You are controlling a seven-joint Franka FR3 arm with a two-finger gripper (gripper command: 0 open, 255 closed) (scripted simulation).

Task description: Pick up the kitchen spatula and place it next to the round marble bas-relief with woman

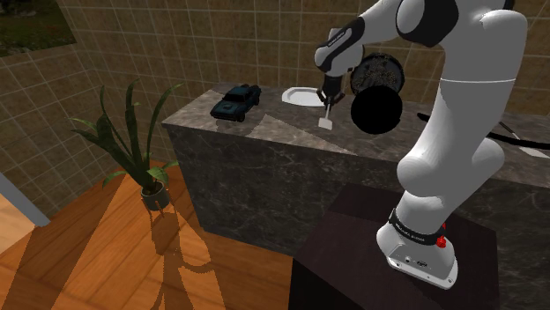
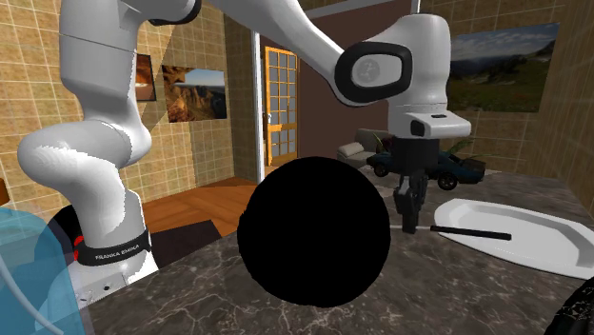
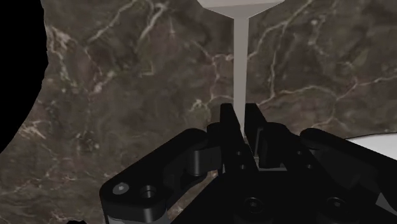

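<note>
Black fingers (image 3: 228,118) of the end effector (image 3: 242,113) stand narrow, clamped on the pale grey handle of the spatula (image 3: 240,57). It lies about level in them, its white blade out to one side, over the dark veined table (image 3: 127,95). Whether the blade touches the table cannot be told. Just beside the end effector lies a white plate (image 1: 300,95), and farther off on that side stands 1 toy car (image 1: 235,101). Near the end effector, on its other side, sits a round black disc (image 2: 314,231).
</note>
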